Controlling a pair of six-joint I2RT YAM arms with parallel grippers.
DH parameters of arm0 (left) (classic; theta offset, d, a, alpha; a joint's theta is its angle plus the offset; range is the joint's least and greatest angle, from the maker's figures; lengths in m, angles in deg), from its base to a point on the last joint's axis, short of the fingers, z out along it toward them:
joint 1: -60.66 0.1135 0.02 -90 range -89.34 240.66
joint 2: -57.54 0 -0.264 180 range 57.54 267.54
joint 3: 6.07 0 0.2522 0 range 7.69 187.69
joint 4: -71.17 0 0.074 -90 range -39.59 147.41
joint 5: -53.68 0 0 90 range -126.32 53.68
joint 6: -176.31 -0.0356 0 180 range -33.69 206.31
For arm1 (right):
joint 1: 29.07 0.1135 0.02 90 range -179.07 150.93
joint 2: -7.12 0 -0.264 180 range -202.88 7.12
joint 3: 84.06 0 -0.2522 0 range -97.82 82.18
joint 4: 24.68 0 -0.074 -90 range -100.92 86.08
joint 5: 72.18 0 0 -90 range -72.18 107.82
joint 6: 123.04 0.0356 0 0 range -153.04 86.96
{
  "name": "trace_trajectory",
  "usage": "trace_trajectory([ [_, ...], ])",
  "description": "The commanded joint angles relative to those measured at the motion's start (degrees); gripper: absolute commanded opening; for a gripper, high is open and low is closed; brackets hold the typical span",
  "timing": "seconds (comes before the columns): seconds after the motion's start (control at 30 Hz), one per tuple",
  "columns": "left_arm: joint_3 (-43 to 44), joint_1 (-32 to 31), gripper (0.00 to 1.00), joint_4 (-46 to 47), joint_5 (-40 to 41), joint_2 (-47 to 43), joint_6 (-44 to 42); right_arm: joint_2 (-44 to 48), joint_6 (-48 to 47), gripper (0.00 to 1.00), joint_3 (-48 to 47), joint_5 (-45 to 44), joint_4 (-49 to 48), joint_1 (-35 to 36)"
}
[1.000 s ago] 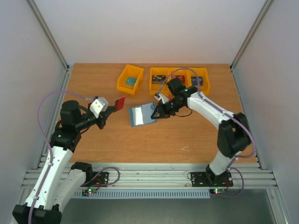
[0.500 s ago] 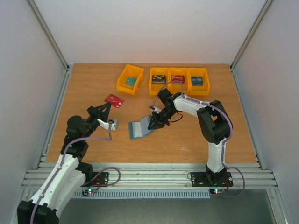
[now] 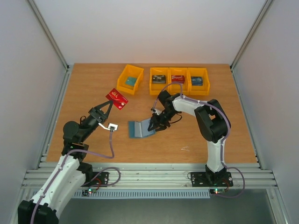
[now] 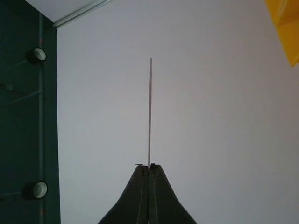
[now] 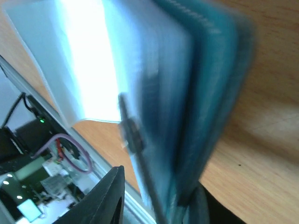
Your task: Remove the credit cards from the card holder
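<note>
My left gripper (image 3: 109, 105) is shut on a red credit card (image 3: 117, 99) and holds it in the air over the table's left half. In the left wrist view the card (image 4: 150, 112) shows edge-on as a thin line rising from the closed gripper (image 4: 149, 167). The slate-blue card holder (image 3: 140, 128) lies partly open on the table, its lighter inner pocket side turned right. My right gripper (image 3: 155, 124) is at its right edge. In the right wrist view the blurred holder (image 5: 187, 93) fills the space between the gripper's jaws (image 5: 156, 205), with its small closure tab (image 5: 131, 133) showing.
Four yellow bins stand at the back: one apart on the left (image 3: 122, 82) and three in a row (image 3: 159, 86), (image 3: 178, 85), (image 3: 198, 87), each with a card inside. One bin's corner (image 4: 285, 28) shows in the left wrist view. A small white scuff (image 3: 185, 149) marks the table.
My left wrist turned, with the red card staying raised and tipping its face up. My right gripper pulled the card holder nearer and slightly left.
</note>
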Motion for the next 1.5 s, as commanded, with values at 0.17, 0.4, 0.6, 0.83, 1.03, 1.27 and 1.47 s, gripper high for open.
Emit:
trace_trajectory([
  [0.17,0.3,-0.25,0.0,-2.2,0.46,-2.6,-1.4,3.85,-2.89,0.57,-4.35,-9.95,10.69,-0.39],
  [0.4,2.89,-0.32,0.0,-10.44,-0.83,-5.61,7.08,10.06,-9.08,0.67,-12.65,-14.16,20.49,-0.47],
  [0.6,23.53,-0.32,0.0,-45.88,-7.8,-4.64,49.58,23.79,-19.05,0.69,-19.09,-8.52,19.73,-0.47],
  [0.83,24.73,-0.27,0.0,-23.79,-30.95,0.43,106.01,37.6,-23.5,0.68,-18.49,3.31,1.6,-0.4],
  [1.03,28.48,-0.37,0.0,-16.28,-33.41,3.84,124.83,39.19,-20.91,0.59,-18.69,9.86,-10.61,2.2],
  [1.27,29.19,-0.49,0.0,-15.27,-32.62,3.96,128.07,37.33,-22.27,0.52,-18.86,2.89,-16.76,8.57],
  [1.47,29.28,-0.49,0.0,-17.34,-32.74,3.49,125.97,33.99,-22.46,0.5,-22.83,3.41,-12.92,9.93],
])
